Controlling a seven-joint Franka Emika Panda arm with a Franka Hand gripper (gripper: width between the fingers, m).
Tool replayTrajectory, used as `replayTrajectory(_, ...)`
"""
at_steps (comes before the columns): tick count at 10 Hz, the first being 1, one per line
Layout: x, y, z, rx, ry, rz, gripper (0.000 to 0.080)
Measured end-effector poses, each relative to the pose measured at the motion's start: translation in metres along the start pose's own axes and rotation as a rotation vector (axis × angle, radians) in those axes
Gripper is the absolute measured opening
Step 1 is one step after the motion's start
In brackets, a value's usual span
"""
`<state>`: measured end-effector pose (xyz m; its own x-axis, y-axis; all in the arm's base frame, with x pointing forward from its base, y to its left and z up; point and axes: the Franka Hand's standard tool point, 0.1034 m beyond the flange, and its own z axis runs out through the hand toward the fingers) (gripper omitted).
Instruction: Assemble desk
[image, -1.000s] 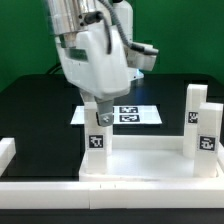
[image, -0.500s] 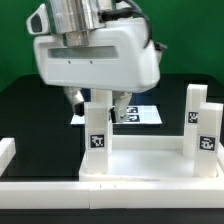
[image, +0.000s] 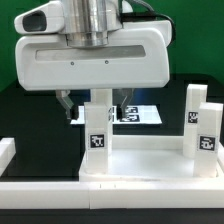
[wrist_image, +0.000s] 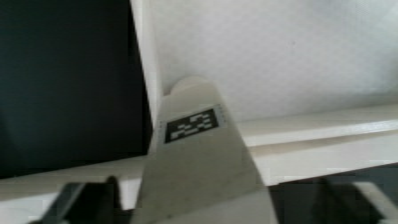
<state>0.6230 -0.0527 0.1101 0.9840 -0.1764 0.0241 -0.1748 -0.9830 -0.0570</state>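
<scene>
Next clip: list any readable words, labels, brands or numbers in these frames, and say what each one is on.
No readable words, brands or numbers in either view.
Desk legs: black-and-white square tags, patterns only, no letters or digits.
Marker board: printed square tags, again patterns only, partly hidden behind the claw.
Wrist view: one tag on the leg, blurred, no text.

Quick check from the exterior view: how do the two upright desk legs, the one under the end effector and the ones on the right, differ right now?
The left leg stands between the fingers of the end effector, its top in plain view; the right legs stand free, tops in full view. The left leg shows one tag; the right legs show two, at different heights. Both are white, square, upright and rise from the tabletop.
</scene>
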Motion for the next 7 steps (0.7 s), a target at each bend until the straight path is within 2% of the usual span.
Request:
replayTrajectory(1,-0.0001,0.0000,0.0002,0.000,0.000,0.039,0.0378)
replayTrajectory(2,-0.0001,0.0000,0.0004,0.000,0.000,0.116,0.0284)
replayTrajectory(3,0.0001,0.0000,0.0003,0.001,0.001,0.189,0.0284)
replayTrajectory(5,0.0026,-0.0019,-0.0004,0.002,0.019,0.521,0.0284)
replayTrajectory(6,0.0030,-0.0019,0.0009,0.045,0.044,0.756,0.0284)
replayTrajectory(7,0.0035,-0.0023,0.0004,0.051,0.044,0.840,0.0284)
